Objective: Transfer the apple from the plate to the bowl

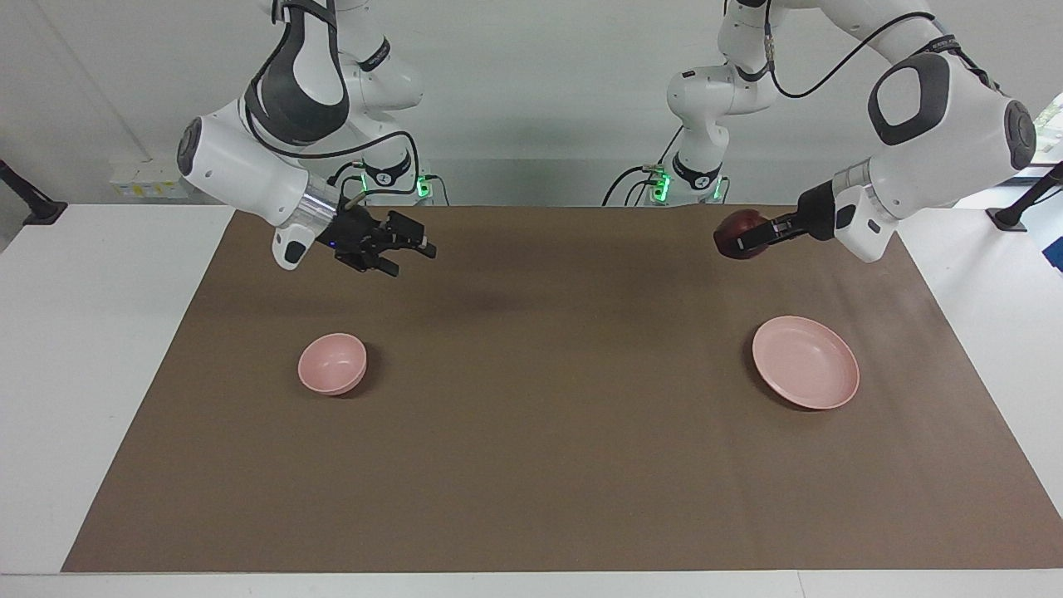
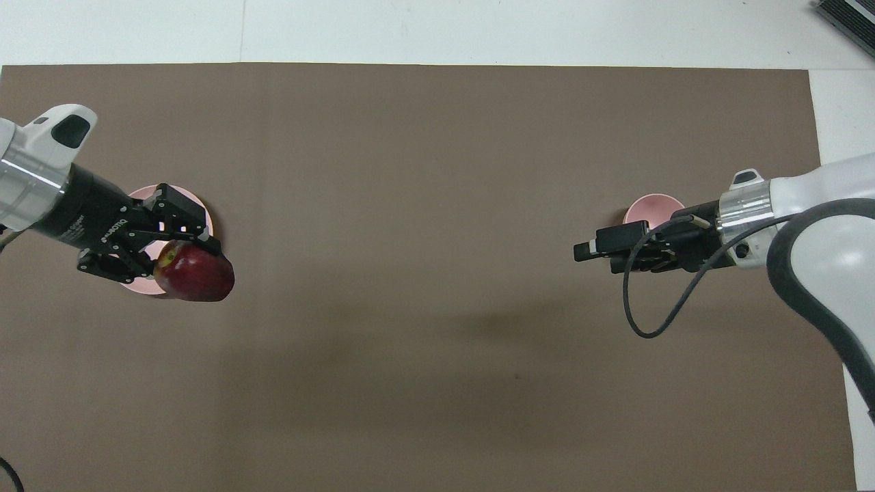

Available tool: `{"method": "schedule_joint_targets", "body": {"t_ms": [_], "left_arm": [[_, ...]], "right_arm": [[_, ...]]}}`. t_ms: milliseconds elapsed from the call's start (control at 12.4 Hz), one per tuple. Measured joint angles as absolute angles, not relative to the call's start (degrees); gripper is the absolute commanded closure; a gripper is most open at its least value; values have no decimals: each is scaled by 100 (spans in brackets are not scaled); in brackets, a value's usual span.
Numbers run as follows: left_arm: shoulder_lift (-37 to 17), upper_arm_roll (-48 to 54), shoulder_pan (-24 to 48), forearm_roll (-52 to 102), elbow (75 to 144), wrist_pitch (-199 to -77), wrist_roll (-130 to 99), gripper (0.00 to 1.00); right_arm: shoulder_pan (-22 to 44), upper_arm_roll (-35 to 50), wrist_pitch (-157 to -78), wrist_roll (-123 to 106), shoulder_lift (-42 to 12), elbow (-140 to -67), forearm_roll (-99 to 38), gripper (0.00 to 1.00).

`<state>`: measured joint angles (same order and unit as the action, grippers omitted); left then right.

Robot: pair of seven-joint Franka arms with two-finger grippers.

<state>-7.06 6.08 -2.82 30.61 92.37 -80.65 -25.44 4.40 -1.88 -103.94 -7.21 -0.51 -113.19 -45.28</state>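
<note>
Fingers of the left gripper (image 1: pixel 742 237) are clamped on the apple (image 1: pixel 737 234), which hangs in the air, lifted clear of the plate (image 1: pixel 805 362) so it can travel without dragging. That plate sits bare at the left arm's end of the brown mat (image 1: pixel 548 432). The bowl (image 1: pixel 332 363) waits well apart, toward the right arm's end. The right gripper (image 1: pixel 407 249) hovers over the mat with fingers spread and empty, probably placed to receive the fruit midway.
</note>
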Motion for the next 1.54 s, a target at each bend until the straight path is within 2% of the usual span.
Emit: {"method": "schedule_joint_targets", "body": {"t_ms": [243, 405, 729, 1133, 1538], "left_arm": [[-696, 623, 239, 3879, 9463, -8241, -3491, 100], [-717, 625, 406, 4940, 9739, -8418, -3807, 100], [-1153, 676, 502, 6514, 10094, -8487, -3908, 100], [-1317, 730, 868, 8244, 10485, -8878, -4203, 100], [-1332, 820, 1284, 8601, 10629, -9345, -4884, 100]], "right_arm": [[644, -188, -10469, -315, -47, -11420, -5373, 0], [831, -180, -10469, 56, -25, -11443, -5926, 0], [949, -176, -10467, 151, 179, -11696, -6981, 0], [1176, -177, -10548, 156, 327, -11865, -7312, 0], [1320, -184, -10691, 166, 328, -11881, -7467, 0]]}}
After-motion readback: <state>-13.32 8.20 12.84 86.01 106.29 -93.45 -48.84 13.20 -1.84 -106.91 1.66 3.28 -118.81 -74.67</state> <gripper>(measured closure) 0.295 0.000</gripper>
